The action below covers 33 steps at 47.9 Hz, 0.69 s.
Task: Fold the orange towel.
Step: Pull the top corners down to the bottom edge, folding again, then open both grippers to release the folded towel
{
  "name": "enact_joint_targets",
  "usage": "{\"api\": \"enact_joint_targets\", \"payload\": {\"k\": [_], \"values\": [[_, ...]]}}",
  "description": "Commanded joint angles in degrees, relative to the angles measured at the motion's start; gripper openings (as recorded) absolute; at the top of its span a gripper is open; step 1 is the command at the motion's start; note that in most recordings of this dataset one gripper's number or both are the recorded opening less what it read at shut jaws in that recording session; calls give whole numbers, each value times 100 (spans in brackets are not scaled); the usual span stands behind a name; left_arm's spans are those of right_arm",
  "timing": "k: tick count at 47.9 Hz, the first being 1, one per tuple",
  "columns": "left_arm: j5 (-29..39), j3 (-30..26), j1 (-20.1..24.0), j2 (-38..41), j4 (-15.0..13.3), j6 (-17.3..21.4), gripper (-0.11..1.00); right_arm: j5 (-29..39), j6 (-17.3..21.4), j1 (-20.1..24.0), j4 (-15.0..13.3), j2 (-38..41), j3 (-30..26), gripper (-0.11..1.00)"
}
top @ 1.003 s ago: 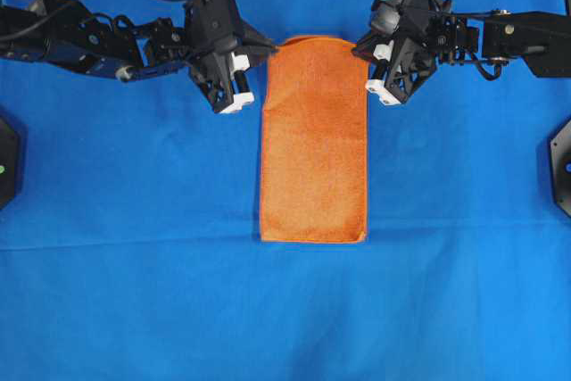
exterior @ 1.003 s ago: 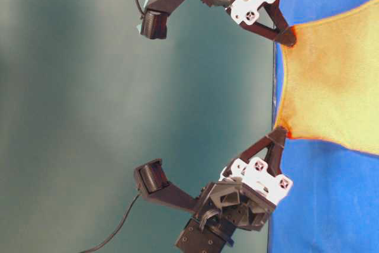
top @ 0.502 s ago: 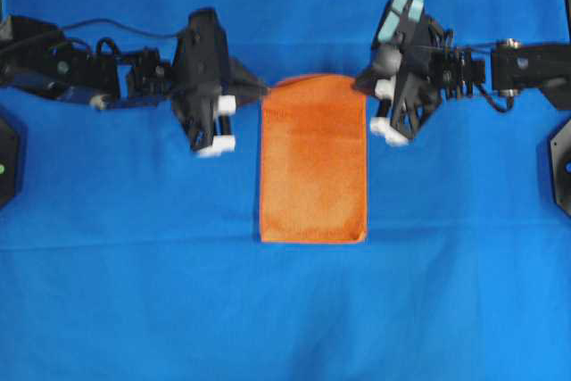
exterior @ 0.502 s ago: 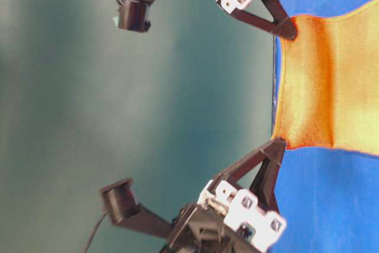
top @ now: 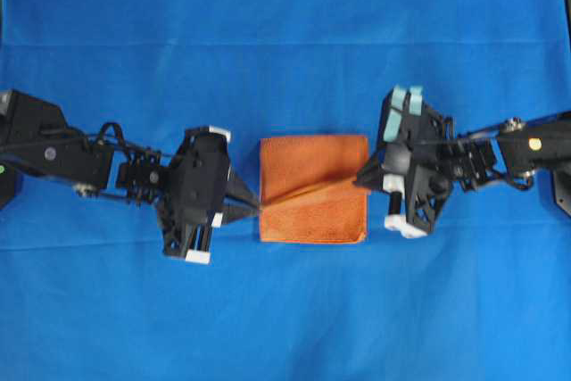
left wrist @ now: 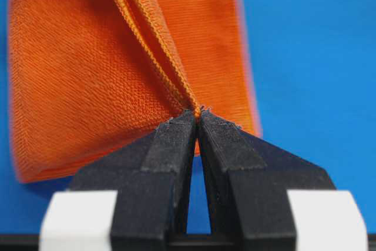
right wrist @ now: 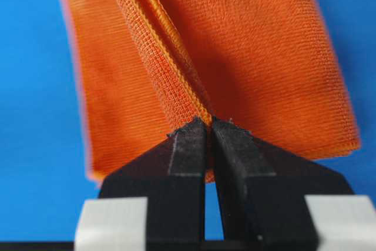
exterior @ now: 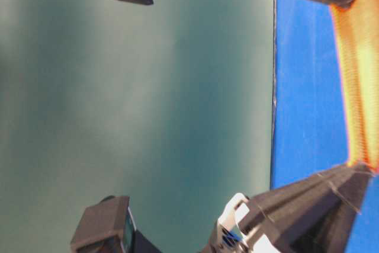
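The left hand is clamped on one corner of the orange towel, and the right hand is clamped on the opposite corner; both wrist views show the tips pinched together on a doubled hem. The towel lies at the middle of the blue cloth that covers the tabletop, between the two hands. It already looks like a small square, and the gripped end is held stretched over the flat part, so the second fold seems about half made. Laying that end down, lining up the edges and releasing are left. The table-level view is blurred and cuts off both arms. Whether the lower edges match cannot be seen.
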Motion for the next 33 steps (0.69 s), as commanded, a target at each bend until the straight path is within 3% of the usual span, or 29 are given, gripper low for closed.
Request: {"api": "enact_joint_targets", "payload": {"k": [1, 33], "values": [[35, -53, -176, -18, -9, -97, 1, 70, 141, 176, 9, -70, -35, 4], [-475, -246, -149, 888, -9, -105, 4, -290, 281, 334, 88, 747, -220, 4]]}}
